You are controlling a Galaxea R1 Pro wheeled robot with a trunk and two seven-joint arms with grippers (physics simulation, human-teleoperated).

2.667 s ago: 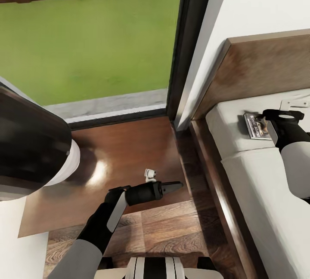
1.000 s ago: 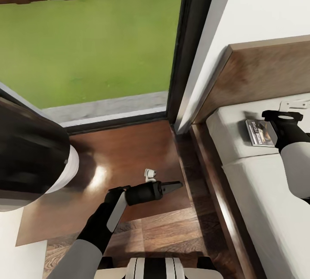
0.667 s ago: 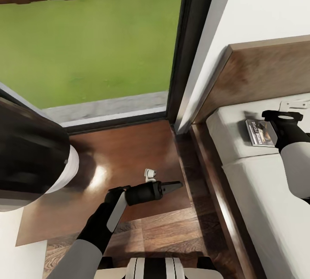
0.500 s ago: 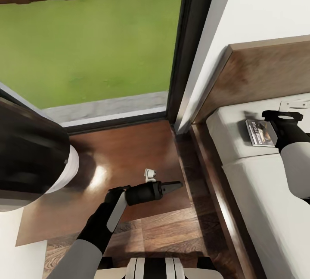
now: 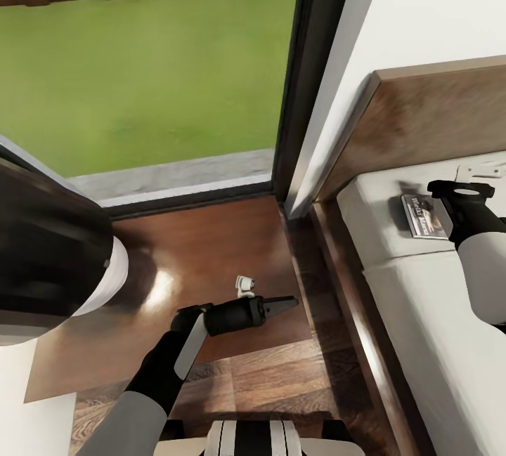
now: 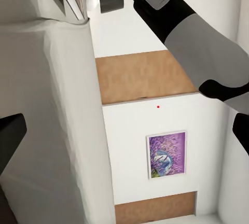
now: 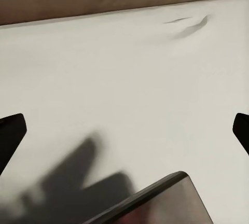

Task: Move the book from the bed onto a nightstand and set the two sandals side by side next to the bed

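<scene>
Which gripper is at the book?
The right gripper, out over the bed with the book lying just under its fingers. The left gripper hangs over the nightstand instead.

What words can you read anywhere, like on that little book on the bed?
Book cover on the bed: it has lettering, but it is too small and blurred to read.
Purple picture on the wall: no words visible.
No other text or numbers are readable.

Head view downward over nightstand (image 5: 204,266) and bed (image 5: 422,315); right wrist view close on the bed, left wrist view toward the wall with the purple picture.
</scene>
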